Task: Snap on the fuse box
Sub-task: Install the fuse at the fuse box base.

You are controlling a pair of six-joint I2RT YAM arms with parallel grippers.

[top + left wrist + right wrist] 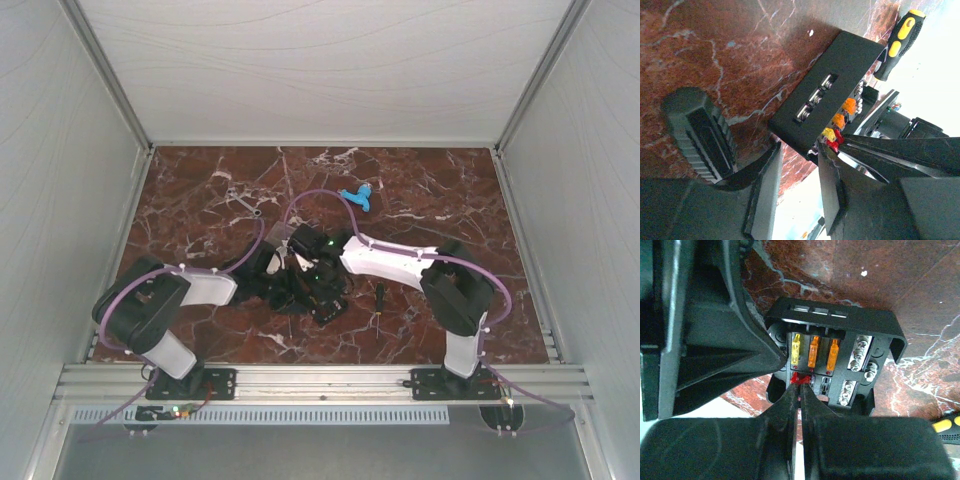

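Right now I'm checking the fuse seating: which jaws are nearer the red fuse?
Right. The right gripper has its jaws shut at the red fuse; the left gripper grips the fuse box's edge.

Two arms, white link shells with black joint housings. Purple cables looped along both, clipped by white ties. Black base plates bolted to a silver rail at six o'clock. Green light near centre. Left tool [800,175] matte black, ribbed finger pad; right tool [799,390] black, tapered fingers.
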